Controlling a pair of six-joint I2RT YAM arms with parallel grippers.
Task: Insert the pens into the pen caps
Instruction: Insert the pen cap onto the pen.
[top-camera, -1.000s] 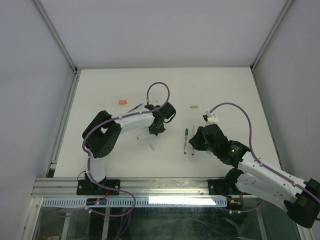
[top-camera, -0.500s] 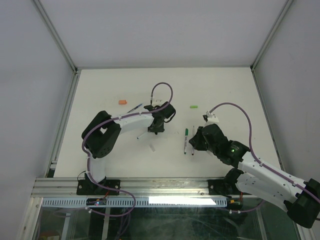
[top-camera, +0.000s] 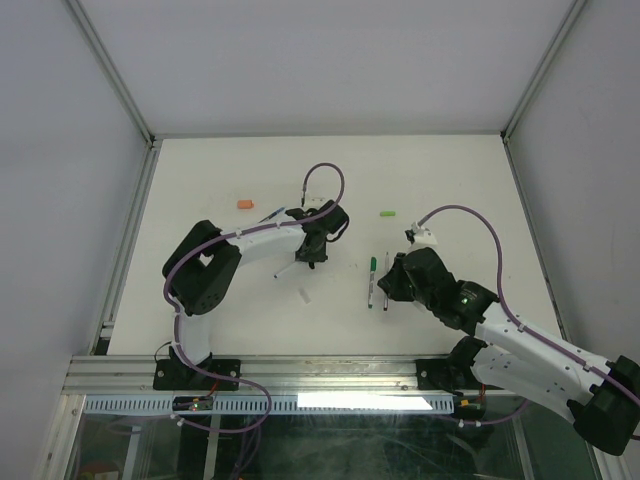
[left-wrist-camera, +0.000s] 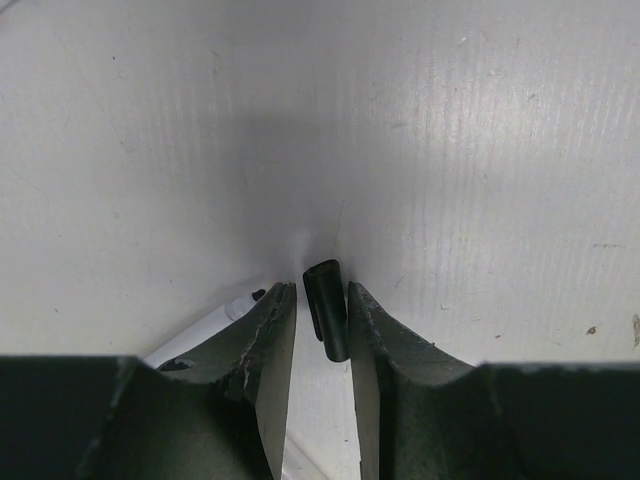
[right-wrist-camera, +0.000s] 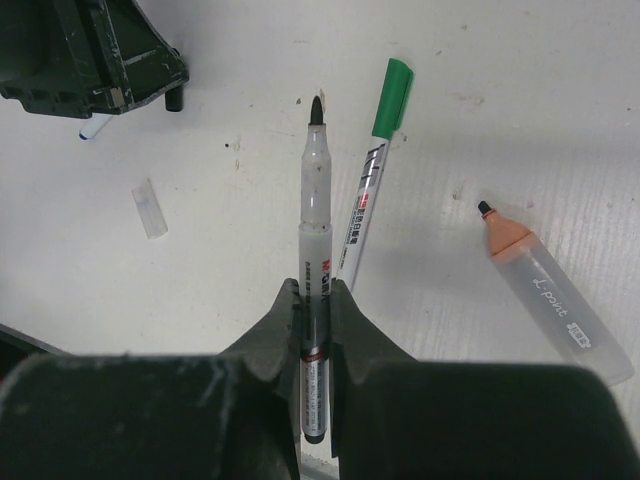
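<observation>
A black pen cap lies between the fingers of my left gripper. It rests against the right finger, and a narrow gap separates it from the left one. A white pen with a dark tip lies just beyond the left finger. My right gripper is shut on a clear pen whose bare black tip points away. Beside it lies a green-capped pen. A thick clear pen with an orange tip lies to its right.
An orange cap and a dark blue pen lie at the far left. A light green cap lies at the far right, and a small clear cap between the arms. White walls and metal rails border the table.
The left wrist has shifted slightly toward the far side, with its cable loop following. The right arm and its pen have not moved.
</observation>
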